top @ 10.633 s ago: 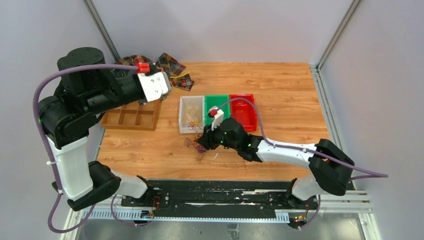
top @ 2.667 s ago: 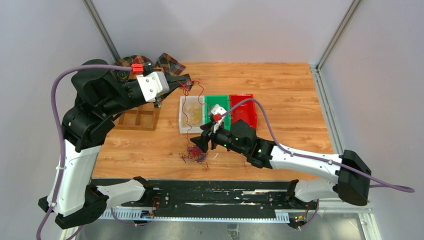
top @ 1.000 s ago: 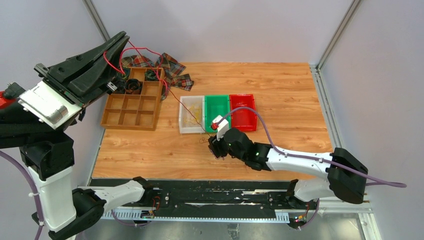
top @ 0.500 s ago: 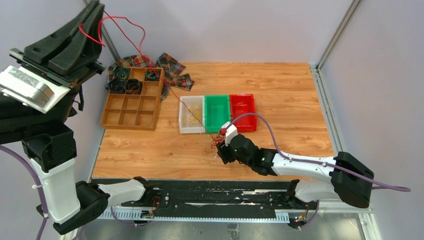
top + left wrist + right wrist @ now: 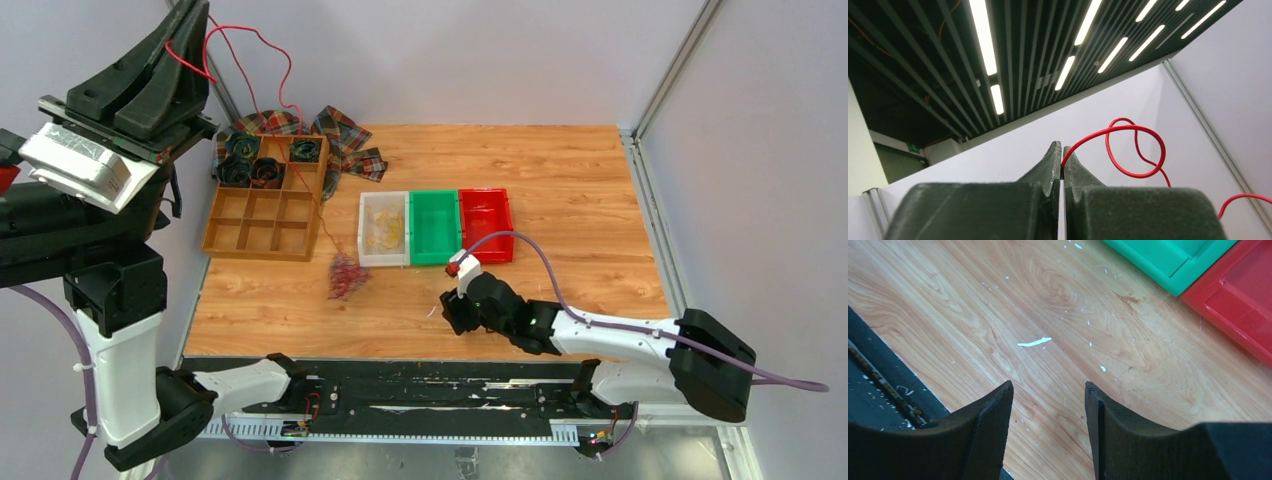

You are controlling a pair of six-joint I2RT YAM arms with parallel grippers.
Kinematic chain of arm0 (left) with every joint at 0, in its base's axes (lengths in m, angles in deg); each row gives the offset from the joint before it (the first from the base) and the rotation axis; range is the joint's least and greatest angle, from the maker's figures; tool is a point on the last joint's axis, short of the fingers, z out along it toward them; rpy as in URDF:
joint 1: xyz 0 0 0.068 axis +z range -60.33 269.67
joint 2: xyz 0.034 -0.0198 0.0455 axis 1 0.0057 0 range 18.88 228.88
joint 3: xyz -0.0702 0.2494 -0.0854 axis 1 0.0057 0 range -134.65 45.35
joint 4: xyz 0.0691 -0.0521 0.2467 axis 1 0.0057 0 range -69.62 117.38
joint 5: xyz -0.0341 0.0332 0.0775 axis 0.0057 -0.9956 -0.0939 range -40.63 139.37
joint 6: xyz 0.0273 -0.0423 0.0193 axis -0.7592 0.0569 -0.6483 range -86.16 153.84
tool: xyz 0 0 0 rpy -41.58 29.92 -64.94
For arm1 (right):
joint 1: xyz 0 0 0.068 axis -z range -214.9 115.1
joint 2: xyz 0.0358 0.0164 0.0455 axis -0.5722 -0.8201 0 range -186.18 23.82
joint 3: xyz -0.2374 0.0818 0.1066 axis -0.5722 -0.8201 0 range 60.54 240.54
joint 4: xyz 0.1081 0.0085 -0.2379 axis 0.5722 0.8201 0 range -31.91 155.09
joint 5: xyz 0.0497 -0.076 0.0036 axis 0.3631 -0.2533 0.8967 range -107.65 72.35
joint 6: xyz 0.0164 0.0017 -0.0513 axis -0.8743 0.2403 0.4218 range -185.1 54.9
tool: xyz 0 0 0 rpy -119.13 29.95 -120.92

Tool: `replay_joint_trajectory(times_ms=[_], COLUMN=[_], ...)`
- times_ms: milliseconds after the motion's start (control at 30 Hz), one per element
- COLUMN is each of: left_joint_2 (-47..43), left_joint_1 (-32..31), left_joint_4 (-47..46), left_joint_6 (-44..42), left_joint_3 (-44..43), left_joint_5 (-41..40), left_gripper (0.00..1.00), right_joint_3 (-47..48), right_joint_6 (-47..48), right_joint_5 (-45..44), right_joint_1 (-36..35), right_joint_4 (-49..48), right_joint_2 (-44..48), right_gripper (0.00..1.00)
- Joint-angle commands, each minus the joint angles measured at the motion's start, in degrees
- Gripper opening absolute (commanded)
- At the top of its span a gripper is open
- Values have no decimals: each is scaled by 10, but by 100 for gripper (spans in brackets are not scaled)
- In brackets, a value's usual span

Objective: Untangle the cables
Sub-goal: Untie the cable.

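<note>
No writing, label, brand or number could be read anywhere; one small green sign (image 5: 913, 148) was too blurred.

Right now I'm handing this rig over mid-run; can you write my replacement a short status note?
Left gripper: raised high, shut on one thin red wire.
Right gripper: open, empty, low over the wooden table.
Tangled clump of fine, mostly reddish cables: at that wire's lower end, left of the white plastic bin.
Done: some yellow strands lie in the white bin.
Left: free the red wire, separate the rest.
</note>
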Motion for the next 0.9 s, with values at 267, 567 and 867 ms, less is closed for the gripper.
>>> replay_joint_trajectory(times_ms=[267, 567, 867], left_joint_2=[-57, -78, -75], left_joint_1=[0, 0, 0], left_joint_4=[40, 98, 128], left_joint_6=[-23, -41, -22], left_joint_3=[86, 100, 89], left_joint_5=[33, 73, 104], left_gripper=[1, 1, 1], right_joint_3=[168, 292, 323], right_joint_6=[32, 51, 8], right_joint_5=[51, 143, 171], right_joint_1=[-5, -63, -77], right_joint_4=[5, -44, -65], right_joint_2=[4, -88, -171], right_gripper=[76, 77, 70])
